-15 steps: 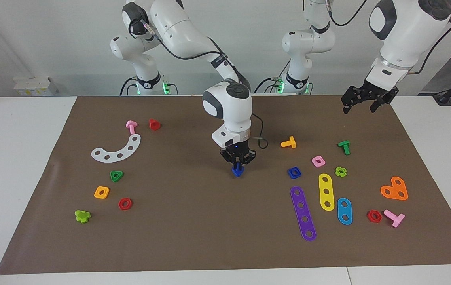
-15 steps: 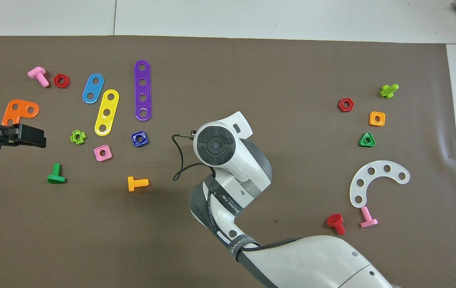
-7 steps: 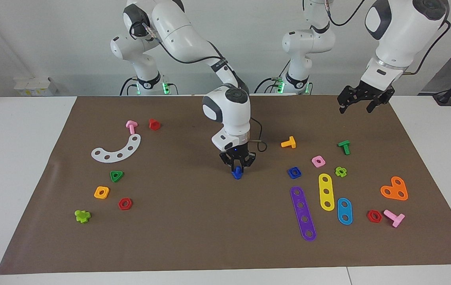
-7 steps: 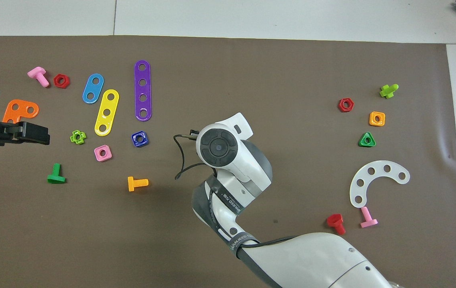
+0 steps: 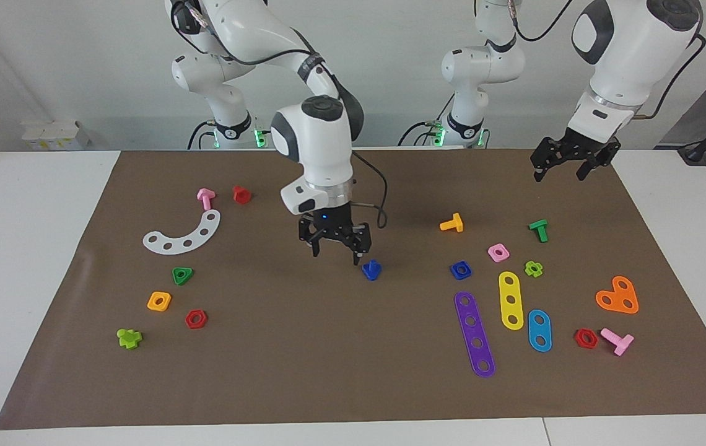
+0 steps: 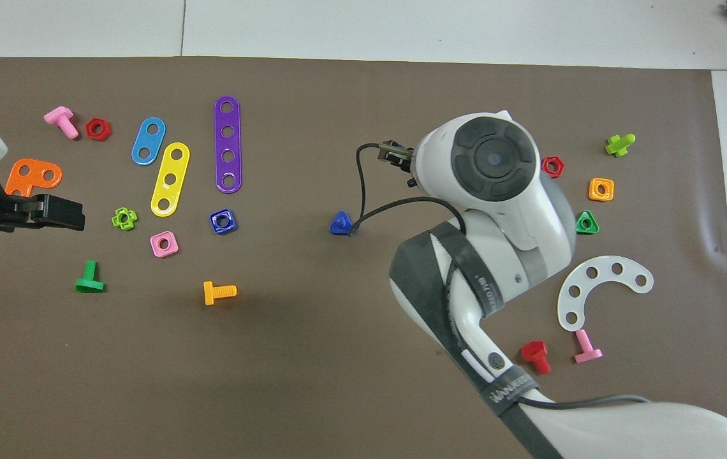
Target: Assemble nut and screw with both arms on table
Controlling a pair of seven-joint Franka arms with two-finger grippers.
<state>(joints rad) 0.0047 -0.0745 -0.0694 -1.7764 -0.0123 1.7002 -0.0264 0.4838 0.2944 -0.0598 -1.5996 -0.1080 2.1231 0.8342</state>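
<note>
Below the right jaws: the screw [image 5: 371, 270], blue, alone on the brown mat [image 5: 328, 371], head down with its stub up; it sits well below the jaw tips, off toward the left arm's end of the table [image 5: 31, 248], not touched.
Right gripper [image 5: 334, 244]: raised high over the mat near mid-table, pointing down; jaws spread wide, nothing between them.
Right arm [image 6: 497, 210]: reaches in from its own end; in the overhead view its wrist hides the jaws.
Nut [image 5: 461, 270]: blue square with a round hole, flat on the mat, well apart from the right jaws, past the screw toward the left arm's end.
Around the nut: pink square nut [image 5: 498, 252] just beside it, nearer the robots; purple strip [image 5: 474, 334] next to it, farther from the robots.
Left gripper [image 5: 566, 162]: up in the air over the mat's edge at the left arm's end; jaws open wide, empty.
Under and near the left jaws: green bolt [image 5: 539, 230] on the mat, well below them; orange bolt [image 5: 452, 223] between the two sets of jaws.
</note>
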